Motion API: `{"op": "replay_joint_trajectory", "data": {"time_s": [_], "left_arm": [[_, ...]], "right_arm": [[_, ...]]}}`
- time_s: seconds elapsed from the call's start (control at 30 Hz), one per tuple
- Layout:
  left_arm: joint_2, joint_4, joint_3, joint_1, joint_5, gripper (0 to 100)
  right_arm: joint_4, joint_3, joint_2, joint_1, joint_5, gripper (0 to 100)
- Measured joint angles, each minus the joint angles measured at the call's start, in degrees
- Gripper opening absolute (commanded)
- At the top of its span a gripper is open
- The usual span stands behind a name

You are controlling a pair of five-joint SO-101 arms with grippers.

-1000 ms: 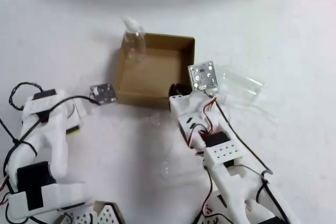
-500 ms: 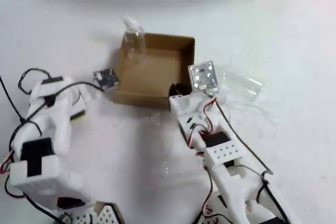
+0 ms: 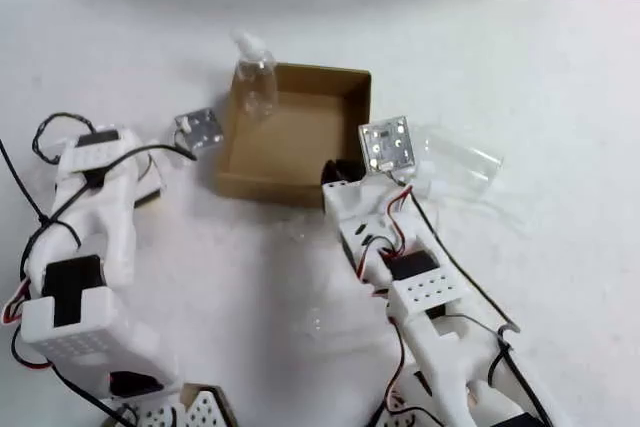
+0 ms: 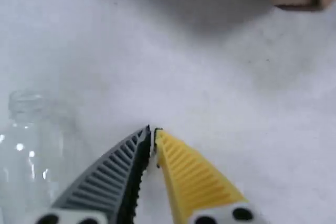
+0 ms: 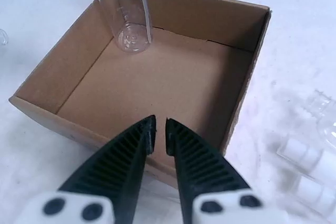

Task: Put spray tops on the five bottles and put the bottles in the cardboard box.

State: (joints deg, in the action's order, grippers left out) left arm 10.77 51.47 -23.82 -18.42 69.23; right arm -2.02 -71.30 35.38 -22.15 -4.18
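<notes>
High view: the brown cardboard box point(image 3: 290, 187) sits mid-table, and 1 clear plastic bottle with a white spray top point(image 3: 254, 77) stands in its far left corner. The right gripper point(image 5: 157, 129) hangs over the box's near wall, closed to a thin slit and empty. The left gripper point(image 4: 153, 136), closed and empty, is near an uncapped clear bottle point(image 4: 23, 150) on the white table point(image 4: 210, 66).

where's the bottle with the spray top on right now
In the high view the bottle with the spray top stands upright inside the cardboard box, in its far left corner.
</notes>
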Motion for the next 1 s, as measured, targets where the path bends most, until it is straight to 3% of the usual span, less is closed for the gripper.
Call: {"op": "replay_joint_trajectory", "data": {"time_s": [0.17,0.43,0.7,1.0], "left_arm": [[0.00,2.90,6.24,-1.14,-6.86,20],[0.00,4.40,17.76,-5.89,-7.47,26],[0.97,9.67,24.09,-6.24,-1.93,26],[18.37,20.13,43.16,-7.03,1.05,26]], "right_arm": [[0.00,0.00,0.00,0.00,0.00,1.5],[0.00,0.00,0.00,0.00,0.00,1.5],[0.00,0.00,0.00,0.09,0.00,1.5],[0.00,0.00,0.00,-0.09,0.00,1.5]]}}
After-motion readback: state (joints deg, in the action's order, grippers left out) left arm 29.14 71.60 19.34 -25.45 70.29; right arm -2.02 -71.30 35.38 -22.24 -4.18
